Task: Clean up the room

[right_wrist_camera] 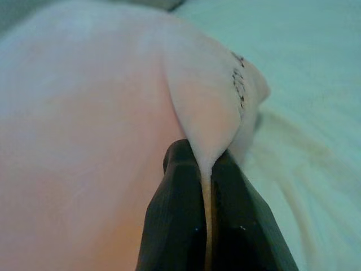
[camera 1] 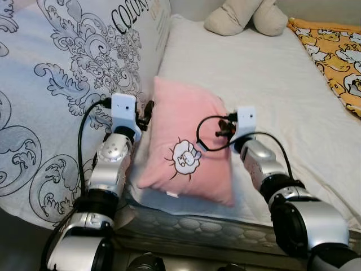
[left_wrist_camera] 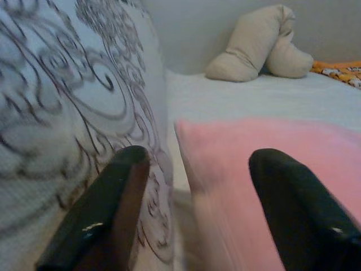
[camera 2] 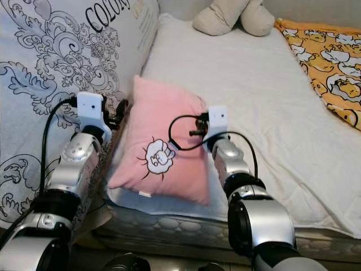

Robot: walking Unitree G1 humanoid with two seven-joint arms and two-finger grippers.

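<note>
Nearest the camera, the 2 silver arms rise from the bottom of the frame on either side of the pink pillow (camera 1: pixel 186 144), which lies at centre frame on the near edge of the white mattress (camera 1: pixel 271 90).

The main risk is a slip: the right gripper (right_wrist_camera: pixel 206 169) has only a thin fold at the pillow's edge, so a quick lift or pull could drag the soft fabric out from between the fingers and drop the pillow off the near edge. The left gripper (left_wrist_camera: pixel 197 192) could also snag the patterned duvet (camera 1: pixel 62 73) at left frame, which lies just beside it.

In the right wrist view, the right jaws are pinched tight on that pink fold, almost touching. The left jaws stand wide apart and hold nothing, 1 finger against the duvet side, the other over the pillow's left edge.

Farther back, at top centre, a beige plush toy (camera 1: pixel 245 16) rests on the mattress; an orange cartoon blanket (camera 1: pixel 335 56) covers the upper right.
</note>
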